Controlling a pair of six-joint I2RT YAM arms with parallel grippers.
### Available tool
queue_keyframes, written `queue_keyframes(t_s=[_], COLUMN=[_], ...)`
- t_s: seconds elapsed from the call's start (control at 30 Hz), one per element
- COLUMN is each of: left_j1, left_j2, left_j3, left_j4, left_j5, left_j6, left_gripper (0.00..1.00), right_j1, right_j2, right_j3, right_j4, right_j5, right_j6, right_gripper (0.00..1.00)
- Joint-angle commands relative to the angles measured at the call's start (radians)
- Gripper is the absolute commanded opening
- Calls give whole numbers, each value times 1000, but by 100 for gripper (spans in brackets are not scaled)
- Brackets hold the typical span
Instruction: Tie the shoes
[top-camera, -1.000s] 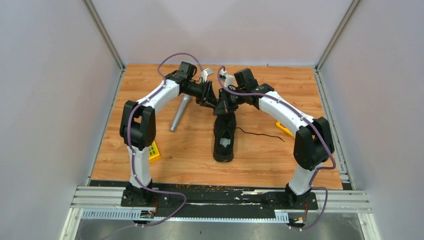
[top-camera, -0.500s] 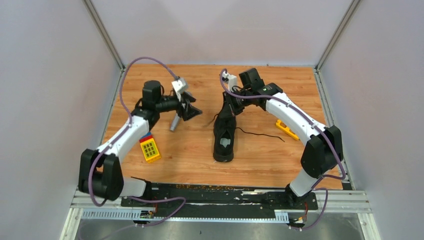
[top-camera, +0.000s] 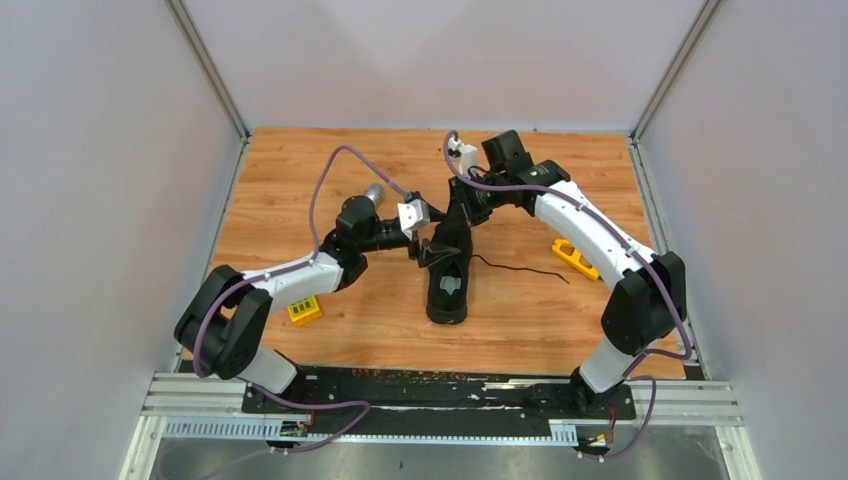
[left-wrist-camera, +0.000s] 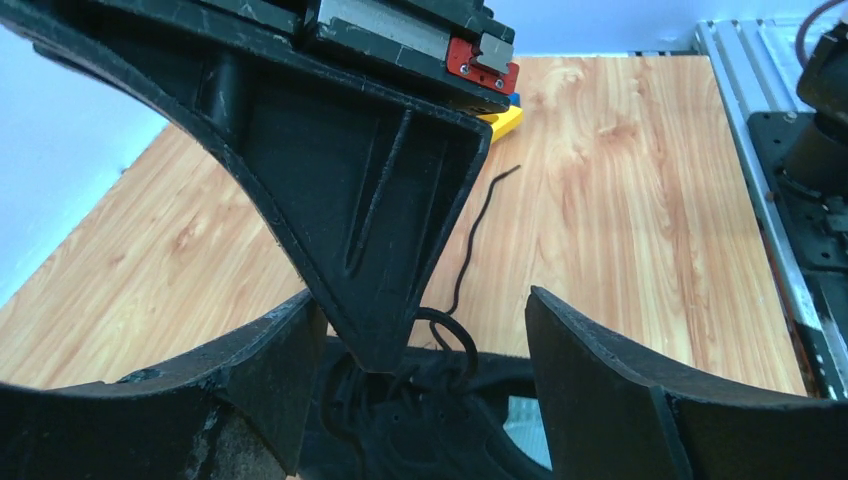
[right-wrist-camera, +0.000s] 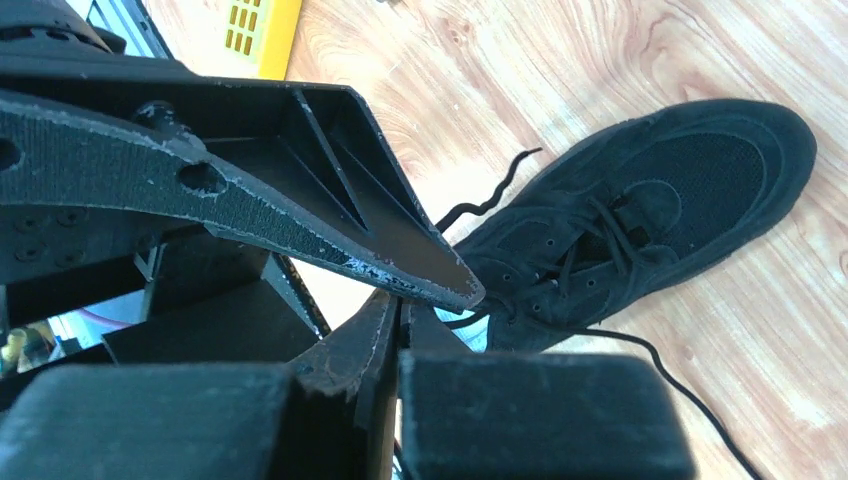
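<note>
Seen from above, the far half of the sneaker (top-camera: 447, 300) is covered by both grippers, so its toe and lacing are hidden there. The silver microphone (top-camera: 373, 190) is mostly masked by the left arm (top-camera: 300, 270), which also overlaps the yellow block (top-camera: 303, 310). In the left wrist view only a strip of the sneaker is seen, cut off at the bottom edge.

The left gripper (top-camera: 428, 250) is held spread wide at the sneaker's left side, by the lacing. The right gripper (right-wrist-camera: 445, 292) is pressed together over the lacing; whether a lace is pinched cannot be made out.

The sneaker is laid near the middle of the table (top-camera: 300, 170), its long axis set near to far, heel toward the arm bases, toe away. One lace (top-camera: 520, 268) is trailed rightward over the wood-grain board. The table is enclosed by plain pale walls (top-camera: 100, 200), and a metal rail (top-camera: 700, 405) is fixed along the near edge.
</note>
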Motion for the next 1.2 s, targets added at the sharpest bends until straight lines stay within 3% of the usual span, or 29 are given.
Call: queue_keyframes(t_s=[0.0,0.37,0.87,1.03,1.17], left_j1=[-18,-31,-33,-36,-35], left_j2=[50,132,159,177,181], left_j3=[4,-14,-26,-25,-16], left_j4=[185,261,169,157,140], left_j5=[-43,-68,-85,-101,-93], left_j6=[-53,-312,-302,-276,-257], left_gripper=[78,60,27,31,26], right_j1=[-33,-65,-67,-68,-69], right_j2=[-14,-8,-7,-12,-12], right_j3=[43,68,51,42,40], right_j4=[17,39,41,39,39], right_j5=[4,29,36,40,43], right_j6=[63,151,166,178,174], right_gripper=[0,0,0,0,0])
